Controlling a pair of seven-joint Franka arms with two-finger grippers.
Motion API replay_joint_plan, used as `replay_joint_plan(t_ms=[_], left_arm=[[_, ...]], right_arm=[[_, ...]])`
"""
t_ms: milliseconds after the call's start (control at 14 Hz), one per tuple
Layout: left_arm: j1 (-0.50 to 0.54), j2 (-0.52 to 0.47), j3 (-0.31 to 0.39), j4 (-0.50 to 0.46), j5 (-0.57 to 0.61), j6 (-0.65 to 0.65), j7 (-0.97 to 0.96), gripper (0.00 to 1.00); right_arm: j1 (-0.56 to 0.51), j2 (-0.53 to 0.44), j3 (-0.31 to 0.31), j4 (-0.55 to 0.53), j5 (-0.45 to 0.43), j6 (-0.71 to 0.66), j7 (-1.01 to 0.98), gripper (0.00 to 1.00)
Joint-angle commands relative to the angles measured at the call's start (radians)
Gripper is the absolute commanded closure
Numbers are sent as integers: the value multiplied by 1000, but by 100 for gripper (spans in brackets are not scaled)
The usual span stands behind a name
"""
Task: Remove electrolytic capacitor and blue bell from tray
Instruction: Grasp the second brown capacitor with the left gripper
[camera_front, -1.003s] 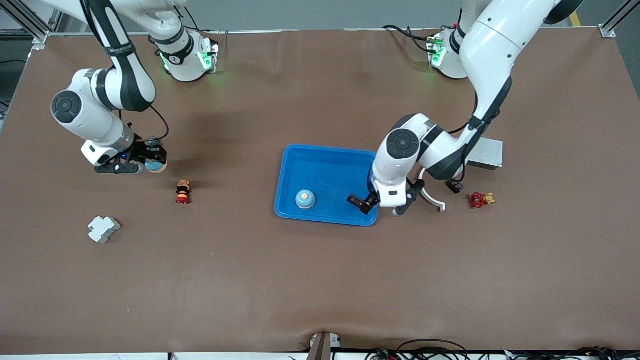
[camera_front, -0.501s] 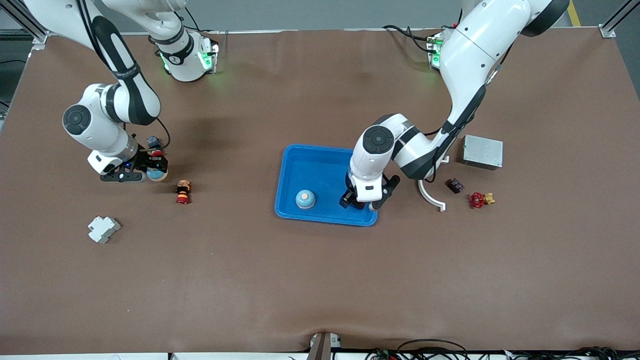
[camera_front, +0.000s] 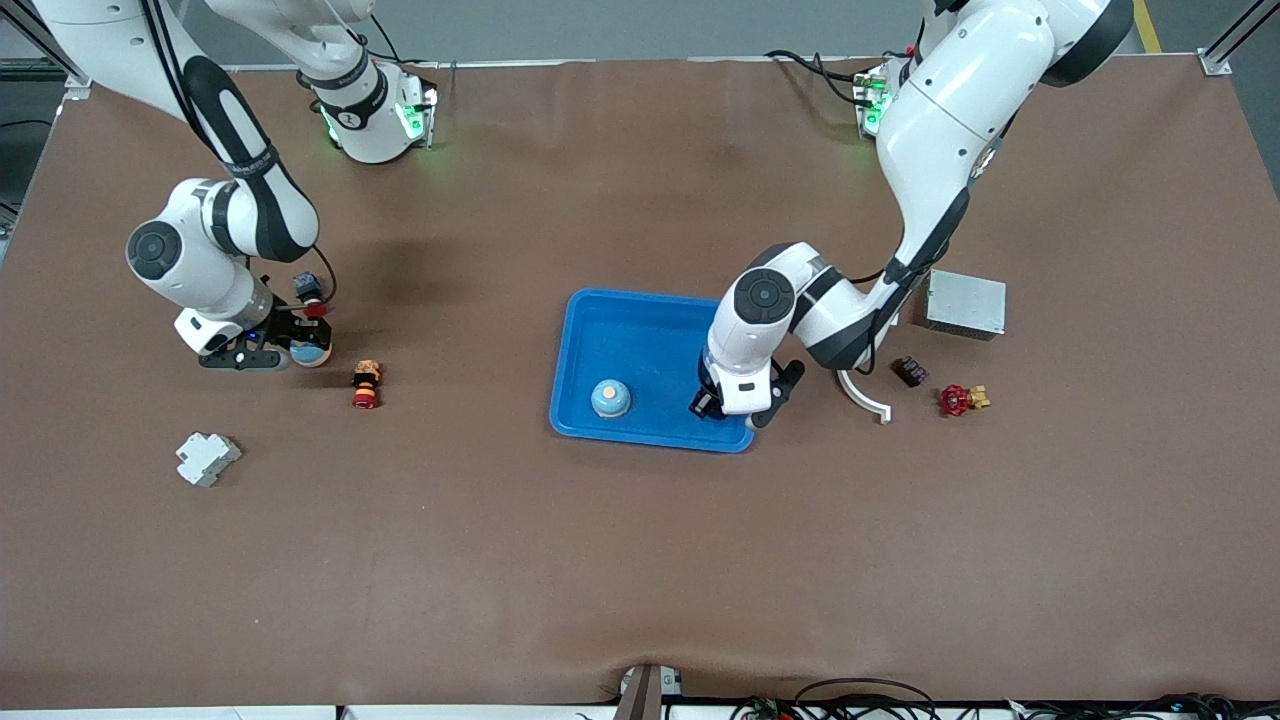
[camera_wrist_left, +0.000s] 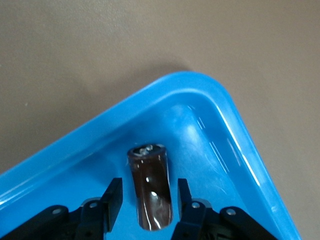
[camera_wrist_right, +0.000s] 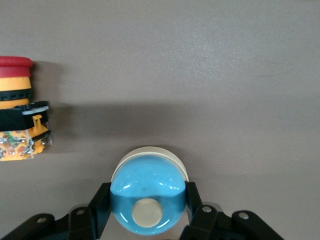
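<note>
The dark brown capacitor (camera_wrist_left: 150, 187) lies in a corner of the blue tray (camera_front: 640, 320), between the spread fingers of my left gripper (camera_wrist_left: 148, 186), with tray floor showing on both sides of it. In the front view the left gripper (camera_front: 735, 405) is low in the tray corner nearer the camera and hides the capacitor. My right gripper (camera_wrist_right: 147, 194) is shut on a blue bell (camera_wrist_right: 148, 192) with a cream button, at the table near the right arm's end (camera_front: 295, 347). A second blue bell (camera_front: 610, 398) sits in the tray.
A red and yellow push button (camera_front: 366, 384) lies beside the right gripper and shows in the right wrist view (camera_wrist_right: 17, 117). A white block (camera_front: 207, 458) lies nearer the camera. Beside the tray are a white curved piece (camera_front: 862, 395), a dark part (camera_front: 908, 371), a red valve (camera_front: 958, 400) and a metal box (camera_front: 965, 304).
My left gripper moved from the tray's edge down into its corner, and the capacitor now lies there between spread fingers. My right gripper came down with the bell.
</note>
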Motion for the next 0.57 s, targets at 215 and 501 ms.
replay_joint_plan(t_ms=[215, 501], left_arm=[[-1, 3, 3, 17, 24, -3, -16, 100], [8, -46, 0, 23, 24, -95, -15, 100]], right_arm=[[-24, 33, 20, 13, 7, 29, -15, 100], [-24, 45, 20, 13, 9, 49, -13, 100]])
